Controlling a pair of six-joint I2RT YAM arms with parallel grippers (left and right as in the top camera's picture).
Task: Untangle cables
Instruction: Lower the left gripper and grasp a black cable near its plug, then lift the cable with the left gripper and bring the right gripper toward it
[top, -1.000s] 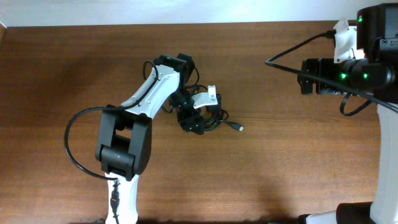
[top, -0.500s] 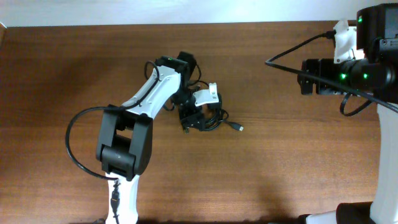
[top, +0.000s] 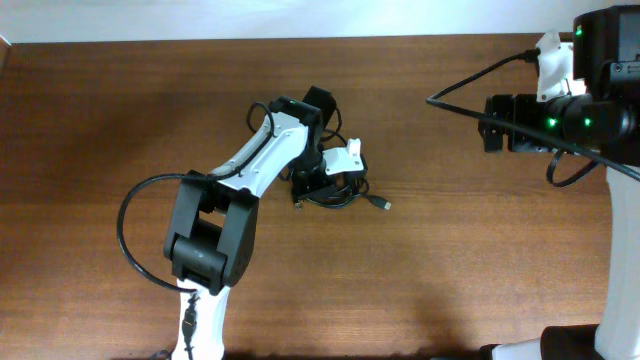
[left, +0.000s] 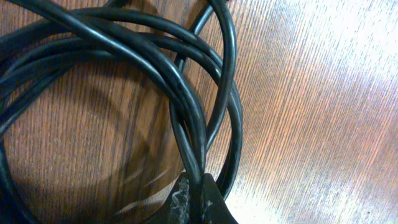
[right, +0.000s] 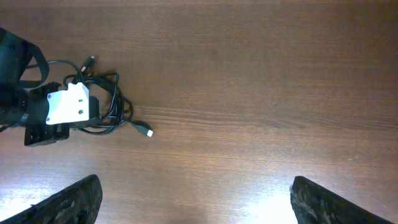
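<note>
The cables (top: 342, 190) lie as a black coiled bundle mid-table, with one small plug (top: 383, 204) sticking out to the right. My left gripper (top: 312, 190) is down in the bundle. In the left wrist view its fingertips (left: 196, 196) are shut on one strand where several loops (left: 155, 56) cross. My right gripper (top: 492, 122) hangs high at the far right, well away from the bundle. Its fingers (right: 74, 202) stand wide open with nothing between them. From there the bundle (right: 115, 102) and plug (right: 147, 132) show at the upper left.
The brown wooden table (top: 450, 260) stretches bare around the bundle. The thick black cable of the left arm (top: 125, 225) loops out to the left of its base. Another thick black cable (top: 470, 85) runs to the right arm.
My left gripper has shut on a strand of the bundle, and its arm has shifted a little right and toward the far edge. The right arm has not moved.
</note>
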